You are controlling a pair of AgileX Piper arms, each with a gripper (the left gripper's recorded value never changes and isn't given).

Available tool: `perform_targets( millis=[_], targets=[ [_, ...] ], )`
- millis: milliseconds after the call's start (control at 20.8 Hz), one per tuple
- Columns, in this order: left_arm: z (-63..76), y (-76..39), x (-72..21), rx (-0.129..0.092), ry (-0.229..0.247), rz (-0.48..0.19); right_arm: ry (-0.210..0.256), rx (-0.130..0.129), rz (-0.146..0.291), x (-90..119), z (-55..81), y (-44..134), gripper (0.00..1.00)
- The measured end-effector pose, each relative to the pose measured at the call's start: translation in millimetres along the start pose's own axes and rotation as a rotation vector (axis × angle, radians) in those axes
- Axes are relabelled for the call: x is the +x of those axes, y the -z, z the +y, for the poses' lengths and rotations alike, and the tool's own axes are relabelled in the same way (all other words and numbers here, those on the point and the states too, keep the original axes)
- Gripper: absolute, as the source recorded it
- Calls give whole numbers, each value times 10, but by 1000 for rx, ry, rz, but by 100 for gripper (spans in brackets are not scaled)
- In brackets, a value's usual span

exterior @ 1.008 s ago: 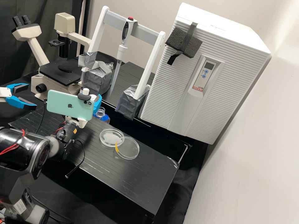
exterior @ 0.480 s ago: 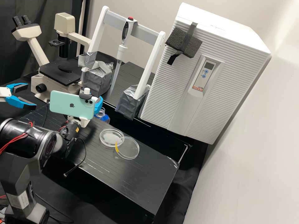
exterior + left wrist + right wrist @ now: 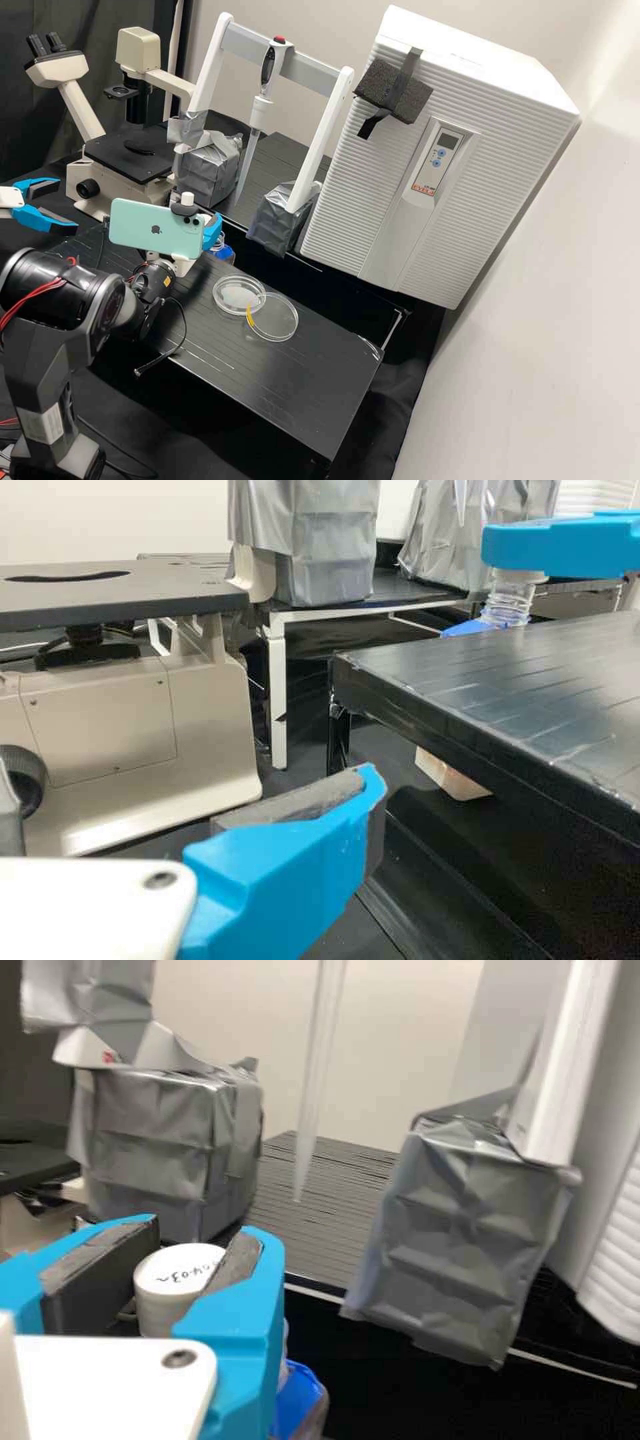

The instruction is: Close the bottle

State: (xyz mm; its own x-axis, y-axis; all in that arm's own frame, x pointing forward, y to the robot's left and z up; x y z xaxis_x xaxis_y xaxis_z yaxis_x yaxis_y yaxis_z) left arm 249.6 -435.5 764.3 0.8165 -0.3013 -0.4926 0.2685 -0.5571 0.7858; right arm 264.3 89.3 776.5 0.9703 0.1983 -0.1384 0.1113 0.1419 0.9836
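Observation:
My right gripper (image 3: 185, 1250) is shut on a white cap (image 3: 178, 1278) with writing on its top. It hangs just over the clear bottle with a blue label (image 3: 300, 1400). In the high view the right gripper (image 3: 212, 230) covers most of the bottle (image 3: 225, 252) at the back edge of the black platform (image 3: 287, 373). From the left wrist view I see the bottle's ribbed clear neck (image 3: 510, 600) under the right arm's blue finger (image 3: 560, 540). My left gripper (image 3: 67, 205) stands open and holds nothing, at the far left beside the microscope.
Two clear petri dishes (image 3: 239, 293) (image 3: 273, 317) lie mid-platform. A microscope (image 3: 113, 153) stands at the back left. A pipette (image 3: 257, 113) hangs from a white stand with foil-wrapped feet (image 3: 207, 163). A large white ribbed unit (image 3: 440, 153) fills the right.
My right arm has shifted slightly right and down with the cap, so its gripper now hides more of the bottle. The left gripper has not moved.

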Motion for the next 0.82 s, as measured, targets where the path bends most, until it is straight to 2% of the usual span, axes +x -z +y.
perform_targets(
  millis=[336, 624, 816],
  targets=[
    [-2, -9, 5, 1, 1, -4, -29, 2, -28, 70, 57, -57, 0],
    [-2, -9, 5, 1, 1, -4, -11, 0, -41, 96, 3, -97, 0],
    [-3, -12, 6, 1, 2, -5, -21, -10, -43, 101, 8, -114, 0]
  ],
)
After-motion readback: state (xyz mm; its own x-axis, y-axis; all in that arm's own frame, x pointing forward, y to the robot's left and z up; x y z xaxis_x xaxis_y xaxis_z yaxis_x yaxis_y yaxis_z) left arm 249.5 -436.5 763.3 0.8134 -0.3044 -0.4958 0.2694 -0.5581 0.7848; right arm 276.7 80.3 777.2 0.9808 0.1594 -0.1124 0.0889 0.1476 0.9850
